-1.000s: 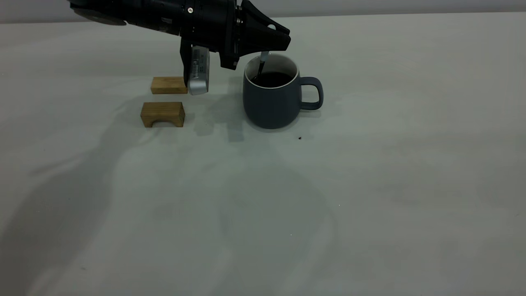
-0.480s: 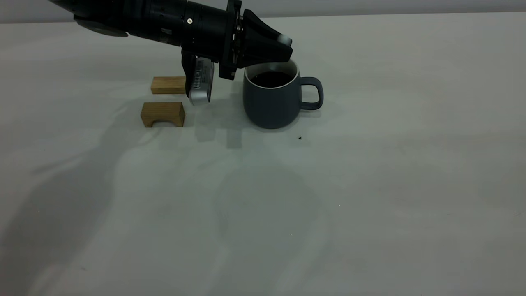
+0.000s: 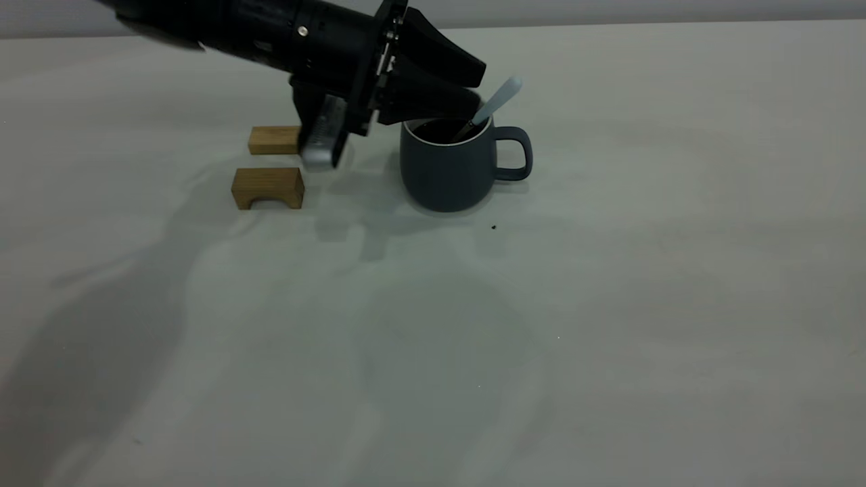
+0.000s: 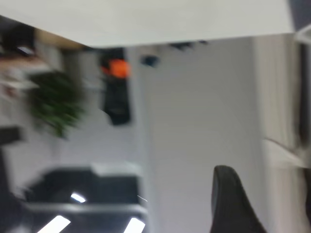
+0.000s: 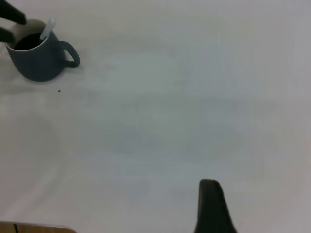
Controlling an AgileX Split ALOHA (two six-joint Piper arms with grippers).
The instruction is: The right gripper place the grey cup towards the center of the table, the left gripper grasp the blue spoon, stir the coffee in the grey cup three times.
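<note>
Grey cup (image 3: 448,169): mid-tabletop (image 3: 609,304), holds coffee (image 3: 438,130); likely heavy, spillable. Blue spoon (image 3: 492,105): slim, stiff, leaning in cup; grip handle. Left tool (image 3: 467,91): at rim, open, off the spoon. Right tool (image 5: 213,206): well apart.

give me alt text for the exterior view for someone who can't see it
A blue spoon leans in a grey cup of dark coffee on a pale table, its handle resting on the rim above the cup's handle. The black left gripper hangs over the cup's rim, fingers open and off the spoon. Two wooden blocks sit beside the cup.
</note>
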